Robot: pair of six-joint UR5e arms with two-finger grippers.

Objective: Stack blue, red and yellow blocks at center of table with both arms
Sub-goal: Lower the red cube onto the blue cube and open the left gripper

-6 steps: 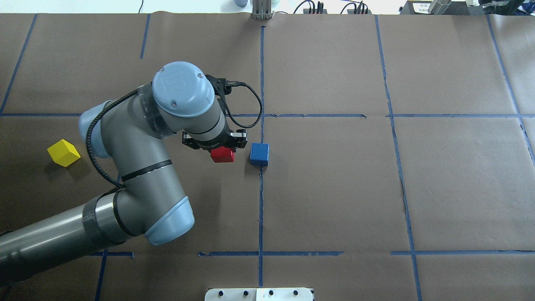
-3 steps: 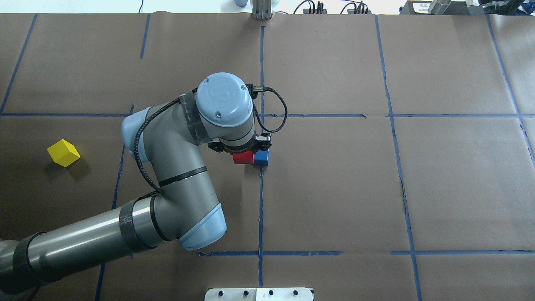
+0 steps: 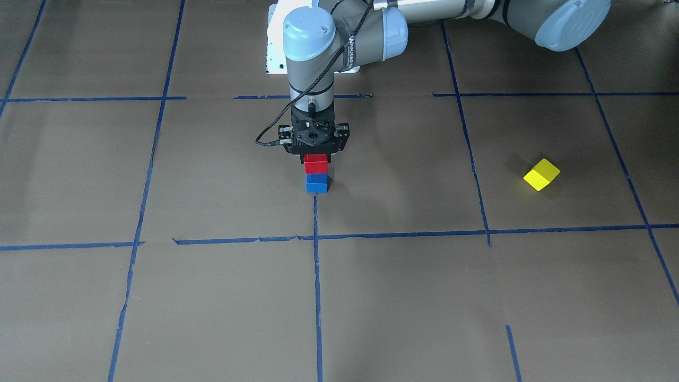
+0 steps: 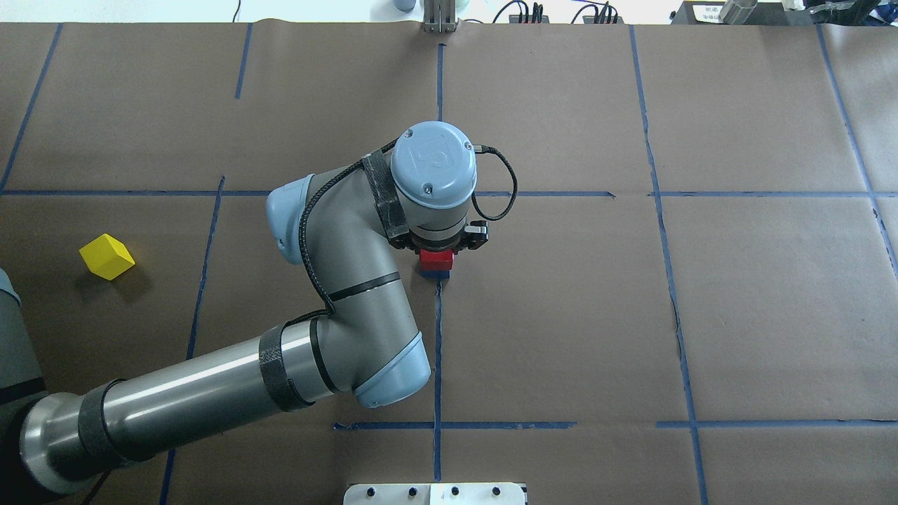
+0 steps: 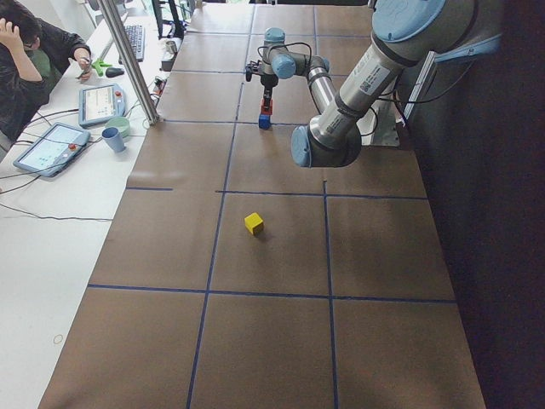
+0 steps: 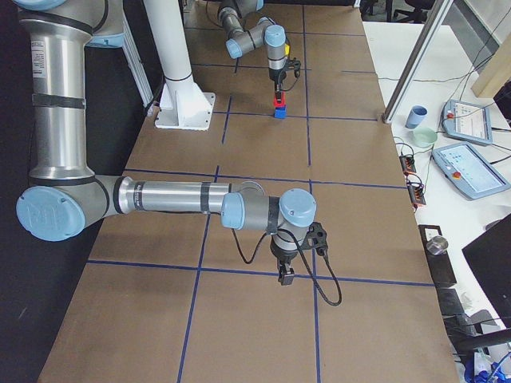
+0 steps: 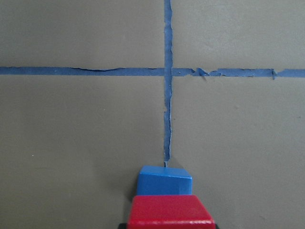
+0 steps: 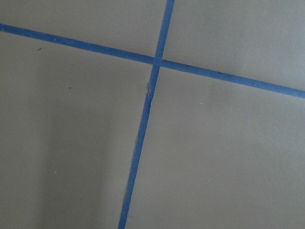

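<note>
red block, blue block, yellow block

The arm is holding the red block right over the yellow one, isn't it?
Not quite. The left gripper holds the red block right over the blue block, not the yellow one. The front-facing view shows red directly above blue, while the yellow block lies apart, off to one side.

Small lettering along the left arm probably reads "UNIVERSAL ROBOTS". Its joint cap bears an embossed "UR" logo.
</note>
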